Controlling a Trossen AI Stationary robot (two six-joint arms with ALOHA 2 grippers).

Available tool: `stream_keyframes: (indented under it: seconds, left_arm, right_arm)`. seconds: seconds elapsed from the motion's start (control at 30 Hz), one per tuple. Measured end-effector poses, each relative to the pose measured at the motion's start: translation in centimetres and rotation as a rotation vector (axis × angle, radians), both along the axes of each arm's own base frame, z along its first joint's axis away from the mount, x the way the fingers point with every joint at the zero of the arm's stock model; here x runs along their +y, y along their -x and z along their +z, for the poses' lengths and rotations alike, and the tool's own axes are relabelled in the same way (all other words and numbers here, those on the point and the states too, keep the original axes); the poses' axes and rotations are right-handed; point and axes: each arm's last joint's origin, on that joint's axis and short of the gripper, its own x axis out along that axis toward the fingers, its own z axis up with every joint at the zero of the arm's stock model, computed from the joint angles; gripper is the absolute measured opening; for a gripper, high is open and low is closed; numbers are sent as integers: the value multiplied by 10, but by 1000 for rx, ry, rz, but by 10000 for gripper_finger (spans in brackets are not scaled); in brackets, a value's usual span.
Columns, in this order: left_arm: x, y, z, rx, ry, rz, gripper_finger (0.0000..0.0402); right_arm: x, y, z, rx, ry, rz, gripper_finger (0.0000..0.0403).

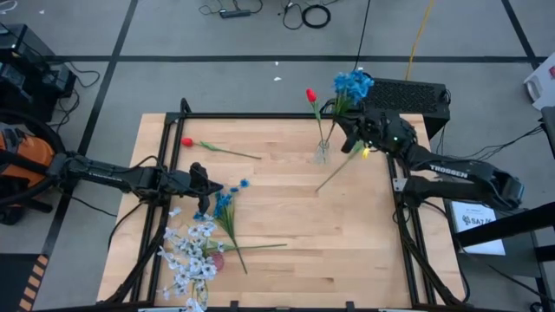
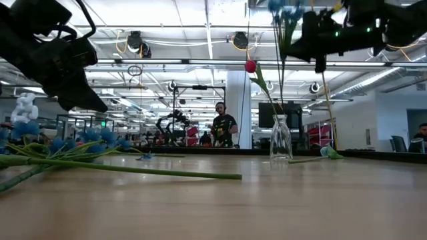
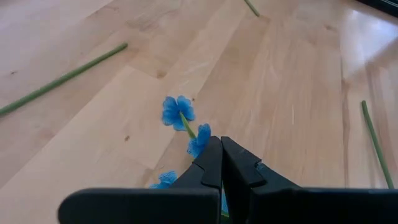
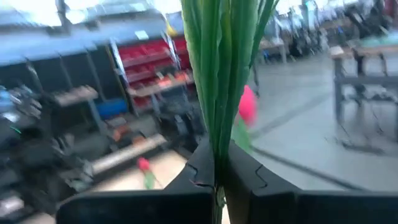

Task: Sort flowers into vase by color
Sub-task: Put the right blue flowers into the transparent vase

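My right gripper [image 1: 347, 128] is at the table's far right, shut on a bunch of blue flowers [image 1: 353, 84] above the glass vase [image 1: 323, 152]. The vase holds one red flower [image 1: 310, 94], which leans on its rim. In the low view the blue stems [image 2: 281, 80] run down to the vase's neck [image 2: 281, 120]. My left gripper [image 1: 208, 184] is shut and hovers over a loose blue sprig [image 3: 177, 111] near more blue flowers [image 1: 224, 204]. I cannot tell whether it touches the sprig. White-lavender flowers [image 1: 191, 253] lie at the near left, and a red flower [image 1: 186, 142] lies on the far left. My right gripper pinches several green stems of the blue bunch [image 4: 219, 124] together between its two fingers, well below the blooms. The fingers come level from the table's right side and lie across the stems. The bunch stands upright, with its lower ends at the vase's neck.
A single green stem [image 1: 336, 170] lies slanted on the table just near of the vase. Another long stem [image 1: 260, 247] lies beside the near-left pile. A black frame [image 1: 260, 115] edges the table. The bare middle of the wood [image 1: 286, 212] lies between the arms.
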Motion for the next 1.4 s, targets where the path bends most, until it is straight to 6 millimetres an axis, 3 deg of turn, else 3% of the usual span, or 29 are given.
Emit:
stream_keyframes:
  seconds: [0.4,0.6,0.93,1.4]
  left_arm:
    - [0,0,0,1,0,0,4]
    - [0,0,1,-7,1,1,4]
    - [0,-1,2,-29,25,15,4]
    - [0,-1,2,-29,26,15,4]
  right_arm:
    - [-13,-14,-32,182,34,40,0]
    - [-11,-16,-20,54,76,107,0]
    - [-9,-12,-15,90,167,87,0]
    - [-18,-22,-44,263,91,79,0]
